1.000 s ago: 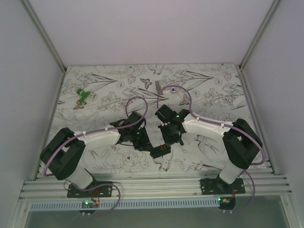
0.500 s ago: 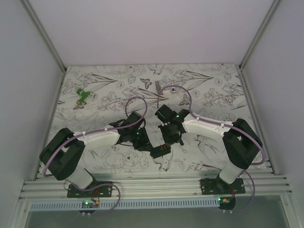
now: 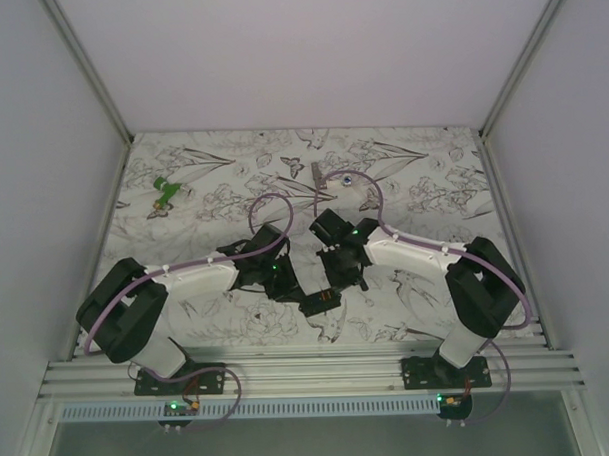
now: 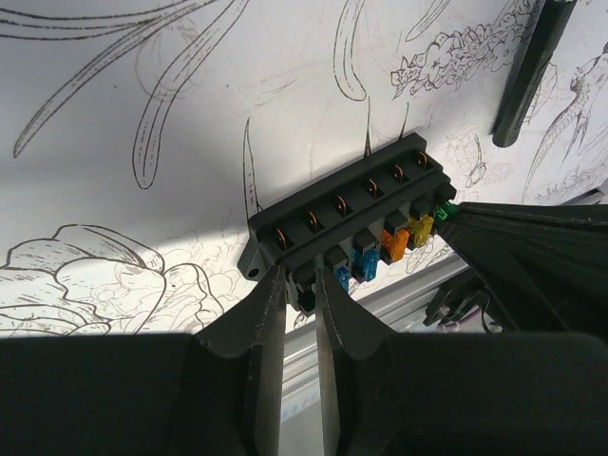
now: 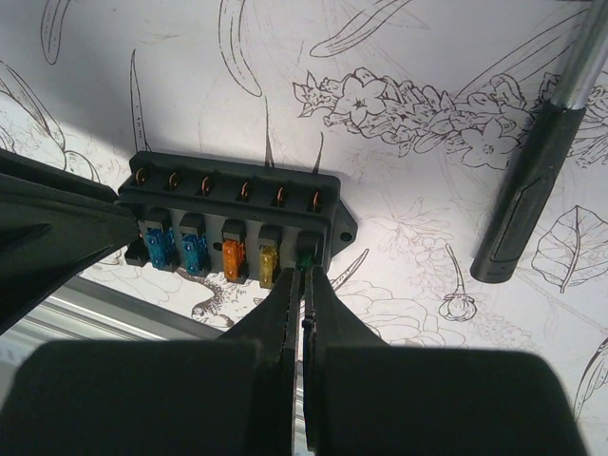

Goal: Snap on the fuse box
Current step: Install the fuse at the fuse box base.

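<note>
The fuse box (image 3: 322, 302) is a small black box with a row of blue, orange, yellow and green fuses. It is between both grippers, near the table's front middle. In the left wrist view, my left gripper (image 4: 301, 285) is shut on the black end slot of the fuse box (image 4: 342, 214). In the right wrist view, my right gripper (image 5: 303, 275) is shut, just by the green-fuse end of the fuse box (image 5: 237, 204). In the top view, the left gripper (image 3: 295, 288) and the right gripper (image 3: 339, 287) meet at the box.
A black-handled hammer lies on the flowered cloth just beyond the box, in the right wrist view (image 5: 527, 204) and the left wrist view (image 4: 530, 71). A green object (image 3: 164, 193) lies at the far left. A small grey metal piece (image 3: 316, 172) lies at the back middle. The metal rail (image 3: 310, 373) runs along the front edge.
Both grippers stay closed, the left one on the fuse box. The left arm and the box have shifted very slightly to the left.
</note>
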Available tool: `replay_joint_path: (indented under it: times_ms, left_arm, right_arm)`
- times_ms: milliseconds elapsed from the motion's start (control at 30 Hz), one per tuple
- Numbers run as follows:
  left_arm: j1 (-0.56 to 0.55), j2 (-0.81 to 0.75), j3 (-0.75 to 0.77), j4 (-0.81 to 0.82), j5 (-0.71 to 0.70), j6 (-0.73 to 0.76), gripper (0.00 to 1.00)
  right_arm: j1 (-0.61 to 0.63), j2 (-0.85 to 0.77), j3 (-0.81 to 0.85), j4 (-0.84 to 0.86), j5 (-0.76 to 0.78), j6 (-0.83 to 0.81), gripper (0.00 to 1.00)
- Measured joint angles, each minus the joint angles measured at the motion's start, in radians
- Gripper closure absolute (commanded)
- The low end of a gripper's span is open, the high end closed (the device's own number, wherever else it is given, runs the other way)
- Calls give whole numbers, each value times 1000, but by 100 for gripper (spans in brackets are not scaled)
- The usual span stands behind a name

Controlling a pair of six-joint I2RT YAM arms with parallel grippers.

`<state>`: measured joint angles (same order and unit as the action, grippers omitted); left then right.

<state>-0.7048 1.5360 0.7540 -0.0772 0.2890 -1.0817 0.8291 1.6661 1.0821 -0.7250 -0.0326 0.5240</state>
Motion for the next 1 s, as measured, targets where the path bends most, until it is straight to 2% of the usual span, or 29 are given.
replay_joint_path:
  times_ms: [1000]
  left_arm:
    - [4, -5, -9, 7, 0, -6, 87]
  right_arm:
    - [6, 30, -4, -5, 37, 23, 100]
